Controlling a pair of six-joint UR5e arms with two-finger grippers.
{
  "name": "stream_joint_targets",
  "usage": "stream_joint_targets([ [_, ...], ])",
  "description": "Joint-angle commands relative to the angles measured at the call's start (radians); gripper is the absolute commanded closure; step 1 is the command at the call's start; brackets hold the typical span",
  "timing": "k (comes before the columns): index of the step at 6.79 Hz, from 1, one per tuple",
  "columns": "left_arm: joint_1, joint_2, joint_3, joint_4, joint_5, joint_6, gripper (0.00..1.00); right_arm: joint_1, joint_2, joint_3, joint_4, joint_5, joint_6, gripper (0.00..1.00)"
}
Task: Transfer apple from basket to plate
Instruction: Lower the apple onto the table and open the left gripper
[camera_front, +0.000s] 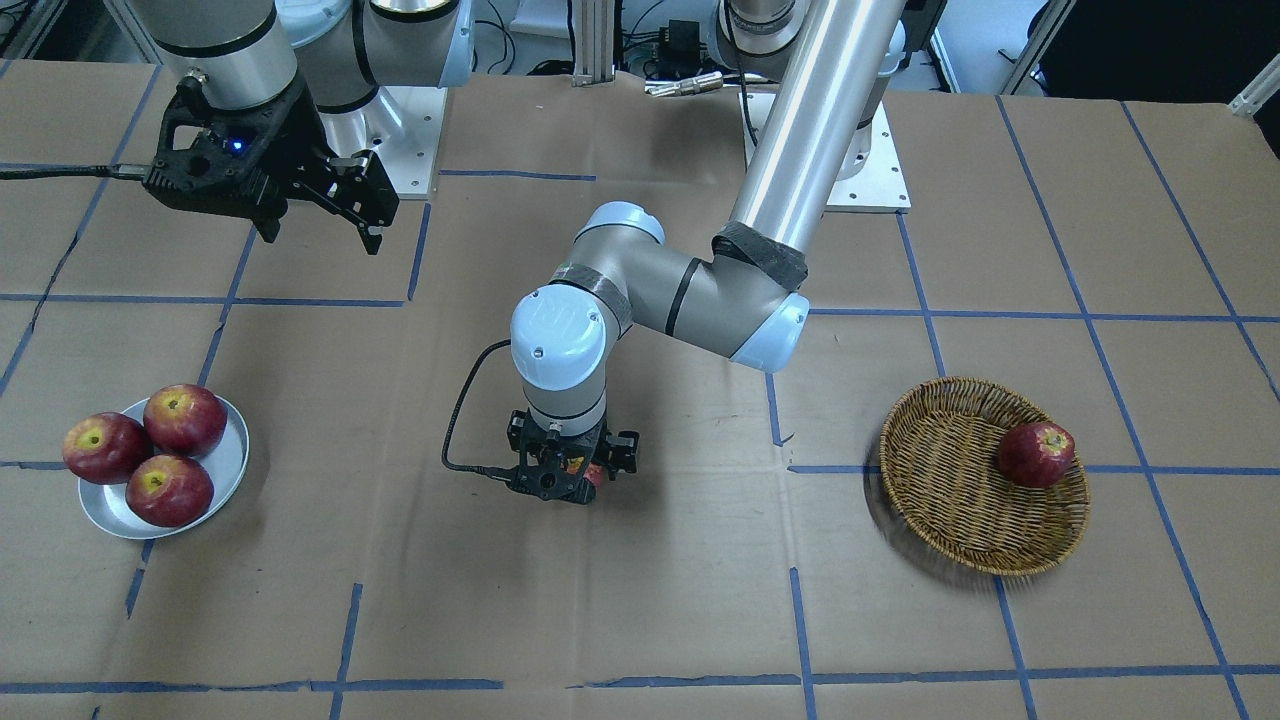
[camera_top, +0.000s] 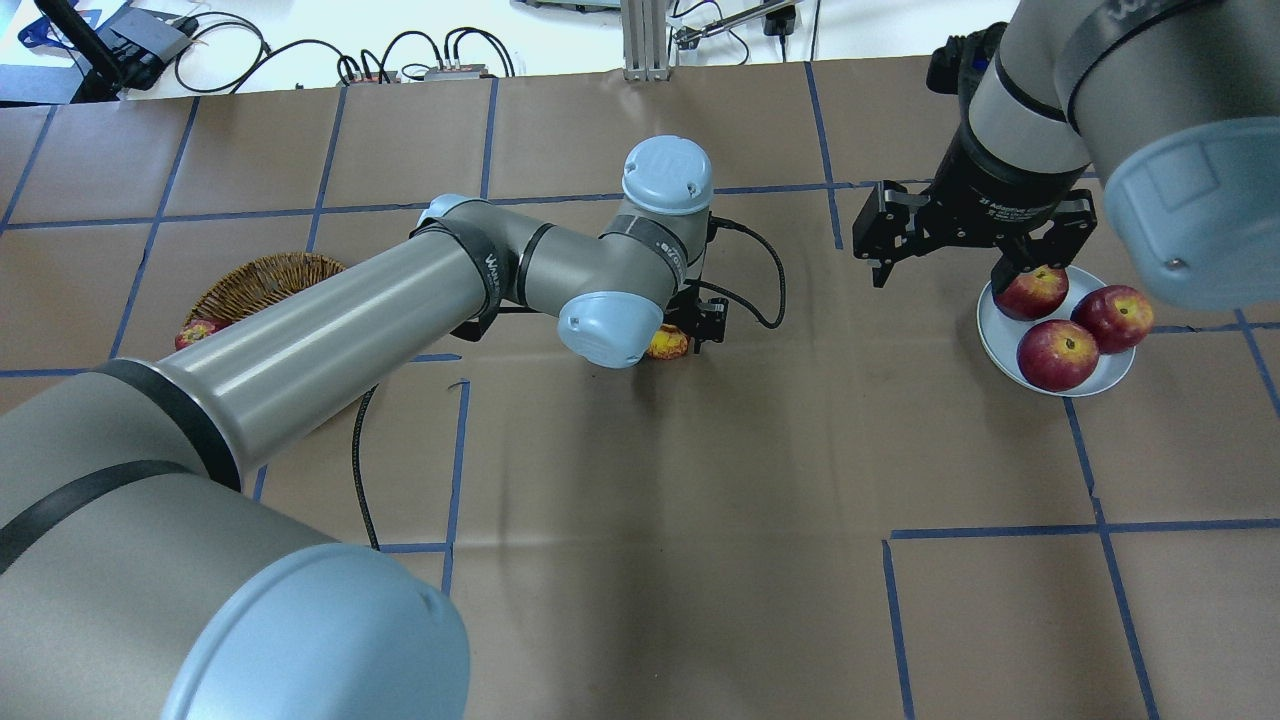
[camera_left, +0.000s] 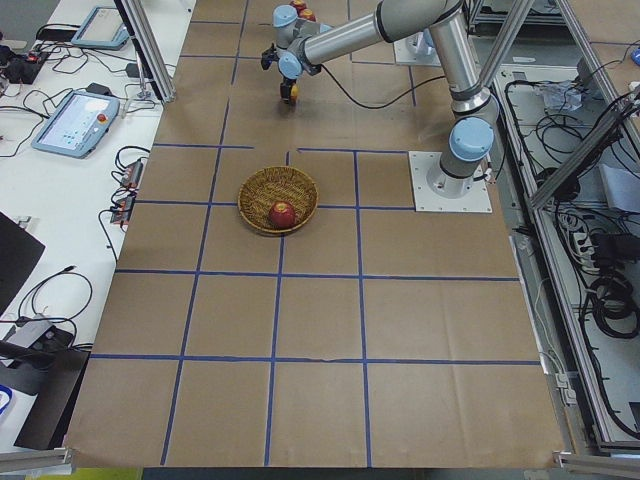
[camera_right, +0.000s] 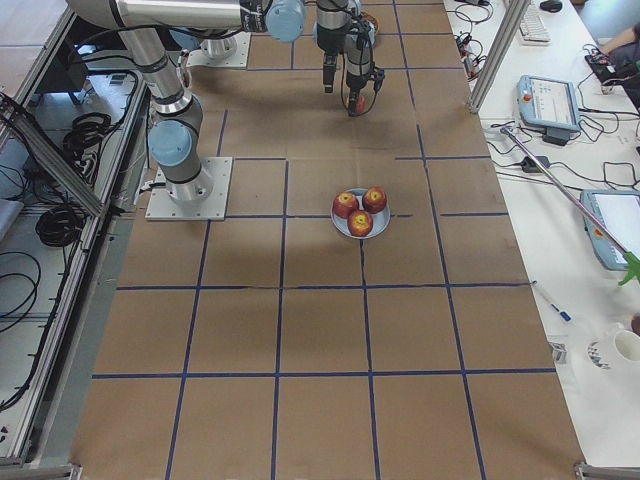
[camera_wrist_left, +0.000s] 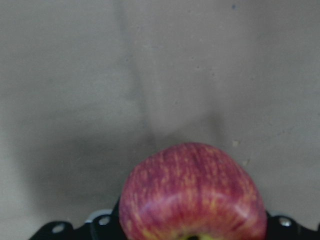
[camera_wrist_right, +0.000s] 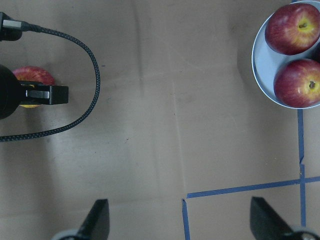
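Observation:
My left gripper (camera_front: 575, 482) is opening around the pinkish-red, yellow-streaked apple (camera_wrist_left: 192, 195) over the table's middle, between basket and plate. The apple peeks out beside the wrist in the overhead view (camera_top: 668, 345) and shows in the right wrist view (camera_wrist_right: 29, 75). The brown wicker basket (camera_front: 950, 500) holds one darker red apple (camera_front: 1036, 454). The silver plate (camera_front: 228, 468) holds three dark red apples. My right gripper (camera_top: 940, 280) is open and empty, hanging above the table just beside the plate (camera_top: 990, 330) on its inner side.
A black cable (camera_top: 760, 270) loops from the left wrist over the table. Blue tape lines (camera_front: 800, 620) cross the brown paper cover. The arm bases (camera_front: 860, 160) stand at the robot's edge of the table.

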Motion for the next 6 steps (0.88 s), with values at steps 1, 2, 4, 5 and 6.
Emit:
stream_joint_targets([
  [1,-0.004,0.03,0.02,-0.02,0.003,-0.002,0.01,0.0,0.0,0.0,0.0,0.0,0.0,0.0],
  [2,0.009,0.085,0.029,-0.058,0.0,-0.001,0.01,0.0,0.0,0.0,0.0,0.0,0.0,0.0],
  [4,0.096,0.25,0.029,-0.204,-0.002,0.045,0.01,0.0,0.0,0.0,-0.009,-0.001,0.0,0.0],
  [5,0.15,0.345,0.025,-0.326,0.0,0.102,0.01,0.002,-0.003,-0.002,-0.014,-0.003,-0.001,0.0],
  [6,0.216,0.448,0.019,-0.455,0.001,0.161,0.01,0.003,0.001,-0.009,-0.017,-0.003,0.0,0.0],
])
